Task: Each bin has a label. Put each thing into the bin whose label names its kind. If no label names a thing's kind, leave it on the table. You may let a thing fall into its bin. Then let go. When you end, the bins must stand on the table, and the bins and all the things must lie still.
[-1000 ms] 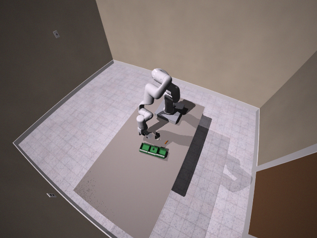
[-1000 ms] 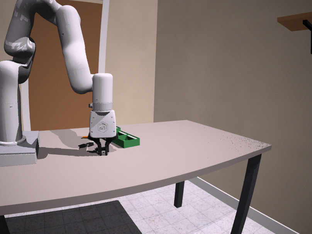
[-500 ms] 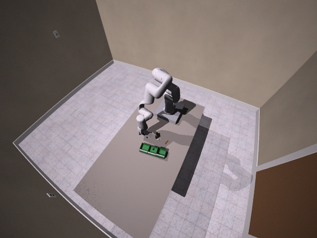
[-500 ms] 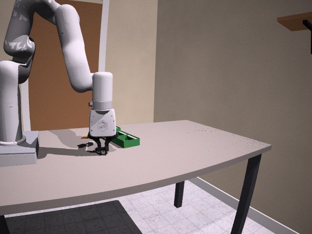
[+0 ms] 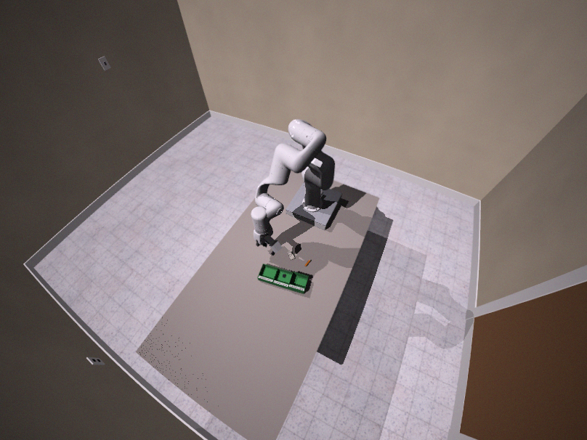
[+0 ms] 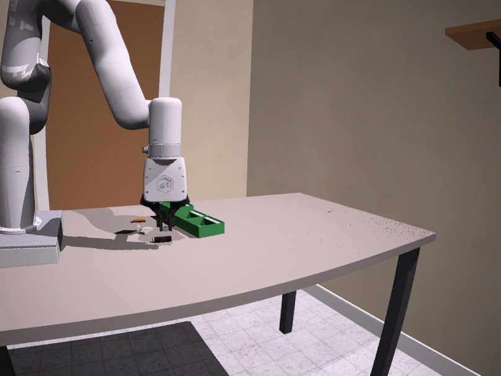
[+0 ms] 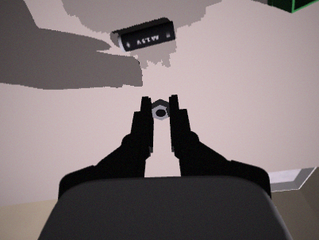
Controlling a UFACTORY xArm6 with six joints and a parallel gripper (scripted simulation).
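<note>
From my wrist camera I see my gripper (image 7: 160, 108) pinching a small grey hex nut (image 7: 160, 110) between the two black fingertips, its dark bore facing the lens; the nut hangs above the pale table (image 7: 246, 103), apart from it. Beyond the nut a black battery (image 7: 147, 35) with white lettering lies on its side, half in shadow, and a green corner of the bin row (image 7: 295, 5) shows at the upper right edge. The exterior view cannot make out the nut at all, but it shows what the wrist view misses: my gripper (image 6: 164, 226) pointing straight down with the fingertips lifted a little off the surface, the battery (image 6: 162, 239) lying just in front of them, a small whitish part (image 6: 144, 230) beside it, and a thin orange piece (image 6: 138, 219) farther back toward my base plate (image 6: 48, 250). The green bin row (image 6: 202, 228) stands right behind my fingers in that view, with its open compartments in a line. From the top view the bin row (image 5: 283, 277) shows three compartments, with labels too small to read, and the orange piece (image 5: 308, 262) lies between the row and my base; the nut is too small to find there. The table (image 6: 283, 242) is a long beige slab on dark legs, speckled with tiny dark dots toward its far end. The floor (image 5: 142, 198) is pale mottled tile with the table's dark shadow (image 5: 353, 293) along one side of it, the walls are tan and brown, and a wooden shelf (image 6: 471, 34) hangs high on one wall.
</note>
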